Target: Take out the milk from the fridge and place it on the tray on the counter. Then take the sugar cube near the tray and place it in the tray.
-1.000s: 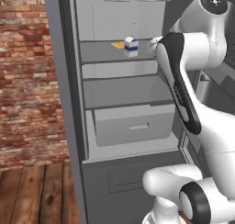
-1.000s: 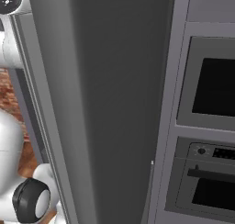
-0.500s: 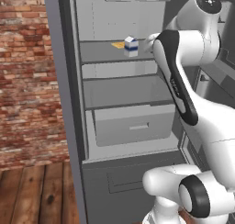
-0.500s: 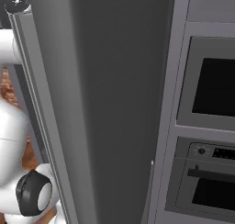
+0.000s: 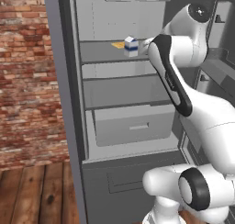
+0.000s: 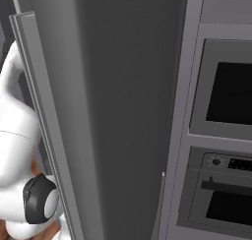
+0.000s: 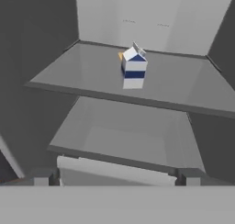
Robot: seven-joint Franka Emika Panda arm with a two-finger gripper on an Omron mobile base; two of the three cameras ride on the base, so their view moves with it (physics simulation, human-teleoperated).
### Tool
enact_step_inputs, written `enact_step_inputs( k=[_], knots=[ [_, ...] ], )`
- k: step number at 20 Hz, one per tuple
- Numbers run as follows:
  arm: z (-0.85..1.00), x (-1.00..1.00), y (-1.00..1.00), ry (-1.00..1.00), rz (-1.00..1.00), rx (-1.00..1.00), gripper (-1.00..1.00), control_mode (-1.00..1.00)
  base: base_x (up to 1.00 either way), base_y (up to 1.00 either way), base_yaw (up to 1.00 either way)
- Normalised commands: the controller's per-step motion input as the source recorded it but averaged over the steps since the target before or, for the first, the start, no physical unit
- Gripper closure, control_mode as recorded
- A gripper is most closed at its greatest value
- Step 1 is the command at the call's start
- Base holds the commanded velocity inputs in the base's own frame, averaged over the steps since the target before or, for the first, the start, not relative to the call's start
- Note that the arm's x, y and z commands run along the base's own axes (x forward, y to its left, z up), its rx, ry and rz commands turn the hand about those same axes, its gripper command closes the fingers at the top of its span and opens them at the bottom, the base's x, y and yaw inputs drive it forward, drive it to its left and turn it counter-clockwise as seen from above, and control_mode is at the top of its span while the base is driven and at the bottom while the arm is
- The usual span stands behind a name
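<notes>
The fridge (image 5: 119, 126) stands open, its pale grey inside facing the left base camera, with a brick wall (image 5: 23, 76) beside it and a wood floor (image 5: 36, 191) below. The milk (image 5: 131, 46) stands upright on the fridge's upper shelf (image 5: 101, 53), toward the front of the shelf, its blue band around the lower half and its gabled top up. Well behind the milk, near the back of the shelf, lies a small flat yellow-orange thing (image 5: 118, 45); what it is cannot be told. Below the milk's shelf sits a second shelf (image 5: 124, 92), and below that a closed drawer (image 5: 135, 124) with a pale handle. The white arm (image 5: 183, 81) bends up from the lower right of the fridge opening and reaches in at the height of the milk's shelf, its wrist just to the right of the milk and apart from it. In the hand view the milk (image 7: 134, 68) stands ahead, midway across the upper shelf (image 7: 92, 76), close to the shelf's front edge. The fingers show at the bottom of the hand view, wide apart. From the right base camera the fridge's grey door (image 6: 113, 111) stands edge-on, with a built-in oven (image 6: 221, 131) beside it.
</notes>
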Motion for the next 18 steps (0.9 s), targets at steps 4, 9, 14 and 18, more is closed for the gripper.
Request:
enact_step_inputs(
  k=[4,9,14,18],
  knots=[
    [-0.02,0.55,-0.05,0.00,0.03,0.00,-1.00,-1.00,0.00,0.00,0.00],
    [0.00,0.57,-0.01,0.03,0.00,0.00,-1.00,-1.00,0.00,0.00,0.00],
    [0.00,0.54,0.00,0.03,0.00,0.00,-1.00,-1.00,0.00,0.00,0.00],
    [0.00,0.48,0.00,0.00,0.00,0.00,-1.00,-1.00,0.00,0.00,0.00]
  ],
)
